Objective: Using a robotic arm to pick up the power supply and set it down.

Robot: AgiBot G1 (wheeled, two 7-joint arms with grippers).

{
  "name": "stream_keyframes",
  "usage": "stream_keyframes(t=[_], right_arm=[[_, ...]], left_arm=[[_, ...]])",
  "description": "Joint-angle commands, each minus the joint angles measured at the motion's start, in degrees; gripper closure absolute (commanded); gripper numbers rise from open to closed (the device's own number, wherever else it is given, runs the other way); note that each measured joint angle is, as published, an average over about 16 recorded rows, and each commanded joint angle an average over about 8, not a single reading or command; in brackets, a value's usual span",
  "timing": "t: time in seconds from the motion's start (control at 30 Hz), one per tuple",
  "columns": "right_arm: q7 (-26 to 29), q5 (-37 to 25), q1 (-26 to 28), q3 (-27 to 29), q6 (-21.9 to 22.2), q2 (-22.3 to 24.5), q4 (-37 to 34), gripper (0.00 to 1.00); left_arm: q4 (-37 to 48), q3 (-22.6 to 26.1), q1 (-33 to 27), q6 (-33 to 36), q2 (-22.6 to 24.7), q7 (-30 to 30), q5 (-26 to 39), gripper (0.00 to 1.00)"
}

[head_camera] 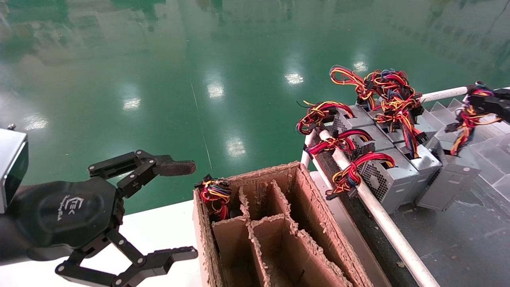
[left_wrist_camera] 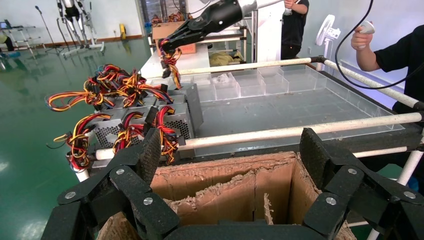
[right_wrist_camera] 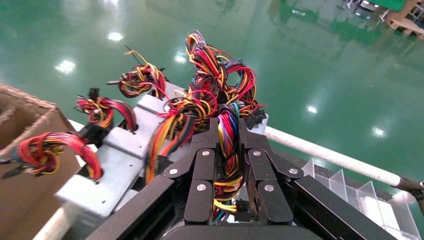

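While my left hand (head_camera: 181,209) hangs idle with its fingers spread wide, just beside the near corner of the torn cardboard box (head_camera: 279,223), my right hand (right_wrist_camera: 229,145) is out over the far end of the bench (head_camera: 458,239). Its fingers are pressed together on a bundle of red, yellow and black wires (right_wrist_camera: 227,150), and that bundle dangles beneath it above the clear divided trays (head_camera: 490,139). A grey power supply hangs tilted from those wires under the hand. Several grey power supplies (head_camera: 388,181) stand in a row between the white rail (head_camera: 378,215) and the trays, their wire loops draped over the rail. One more wire bundle (head_camera: 215,197) pokes out of a far compartment of the box.
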Motion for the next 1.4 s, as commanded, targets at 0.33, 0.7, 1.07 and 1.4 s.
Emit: stream_keyframes(t=[0.33,0.7,1.07,1.4], right_arm=[[-1.43,0.67,-1.25,0.46,7.19,-4.1,-0.12,0.74],[-1.46,0.89,-2.29,0.62,7.25,-5.26,-0.12,0.0],[-0.89,0.46,-2.25,0.32,4.21,-4.62,0.32,0.0],[-0.81,3.33,-1.54,2.32,1.44,-3.04,-0.06,0.0]], left_arm=[[0.0,0.01,0.0,0.0,0.0,0.0,-0.01,0.0],[0.0,0.02,0.0,-0.01,-0.01,0.01,-0.01,0.0],[0.0,0.03,-0.01,-0.01,-0.01,0.01,-0.02,0.0],[0.0,0.04,-0.01,-0.01,-0.01,0.02,-0.02,0.0]])
